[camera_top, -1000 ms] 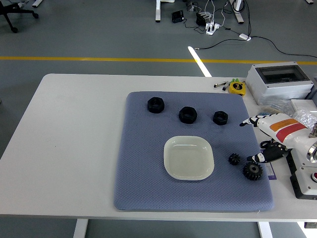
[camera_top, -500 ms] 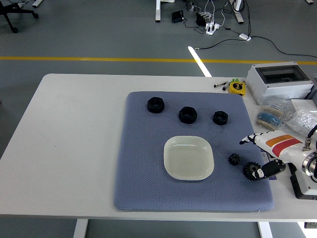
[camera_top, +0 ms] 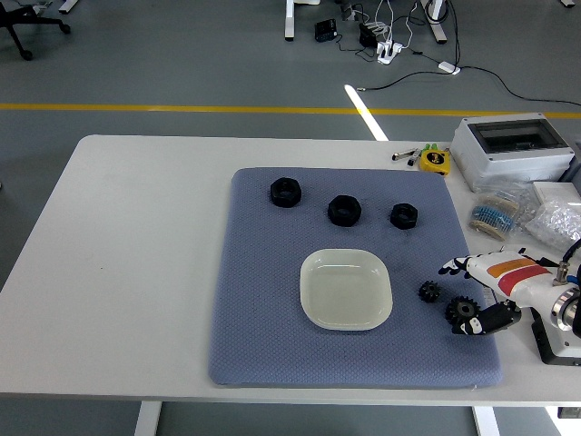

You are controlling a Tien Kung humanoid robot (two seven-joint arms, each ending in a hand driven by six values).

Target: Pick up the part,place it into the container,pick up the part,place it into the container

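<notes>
Part: the larger black toothed metal gear (camera_top: pixel 464 313) lies flat near the right edge of the blue-grey quilted mat (camera_top: pixel 263 300); no long axis, it is round
Neighbour: a smaller black gear (camera_top: pixel 428 292) just up-left of it, apart
Right robot hand (camera_top: pixel 481 295): comes in from the right, the nearer one; the gear sits just to its left, thumb touching or nearly so, fingers spread, nothing pinched yet
Container: the pale square shallow dish (camera_top: pixel 346 289), left of both gears, looks empty
Left hand: not showing
Desk (camera_top: pixel 136 236): white
</notes>
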